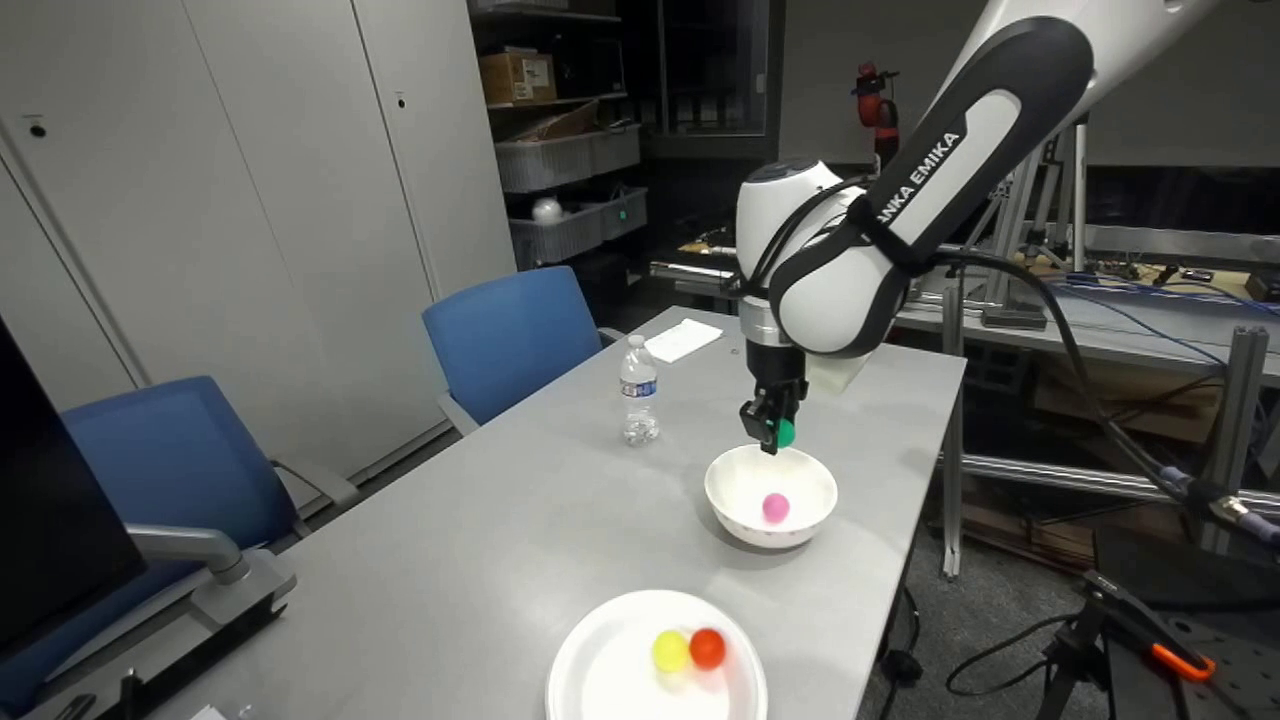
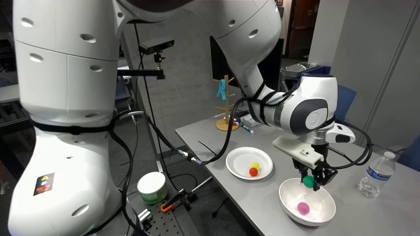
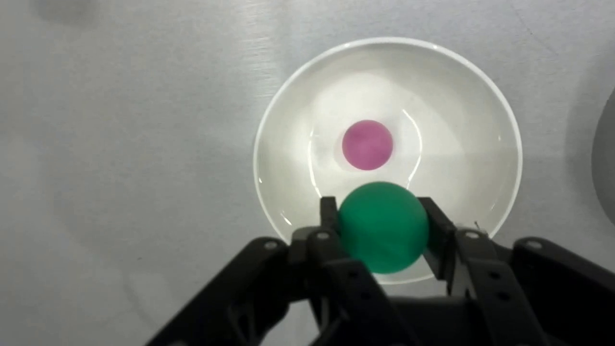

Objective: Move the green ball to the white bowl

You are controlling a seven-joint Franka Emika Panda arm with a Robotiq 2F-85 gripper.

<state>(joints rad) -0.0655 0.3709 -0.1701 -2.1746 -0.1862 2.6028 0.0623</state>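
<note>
The green ball is held between the two black fingers of my gripper in the wrist view, with both fingertips touching its sides. The ball also shows in both exterior views. My gripper points down, with the ball above the rear part of the white bowl. The bowl shows under the ball in the wrist view and in an exterior view. A pink ball lies at the bottom of the bowl. The bowl stands upright on the grey table.
A flat white plate holds a yellow ball and a red-orange ball. A water bottle stands beside the bowl, apart from it. A wooden stand and markers sit at the far table end. The table edge runs near the bowl.
</note>
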